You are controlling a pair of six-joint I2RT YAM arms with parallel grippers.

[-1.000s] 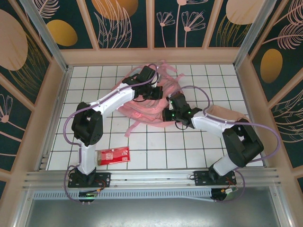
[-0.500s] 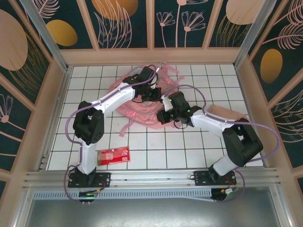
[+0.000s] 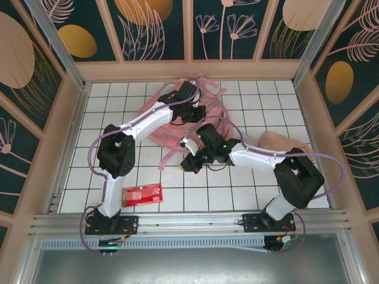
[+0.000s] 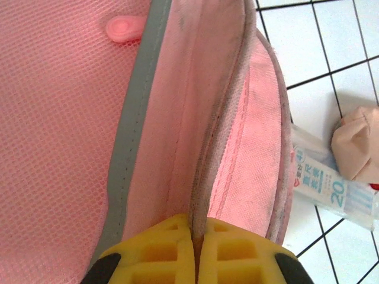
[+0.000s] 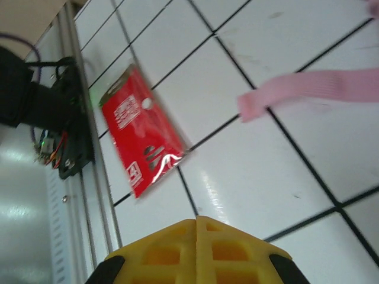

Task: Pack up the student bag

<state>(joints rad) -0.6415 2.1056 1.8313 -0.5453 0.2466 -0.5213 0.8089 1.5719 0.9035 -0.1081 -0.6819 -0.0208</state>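
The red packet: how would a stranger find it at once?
On the white tiled table, go to the near edge by the left arm's base. The red packet lies flat there. Only it is glossy red; the student bag is pink fabric.

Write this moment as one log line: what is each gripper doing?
left gripper: shut on student bag rim | right gripper: shut, empty, facing red packet | red packet: on table, not yet packed

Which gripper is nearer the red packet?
Right. The right gripper hovers shut over tiles beyond the red packet; the left gripper is farther back, clamped on the student bag.
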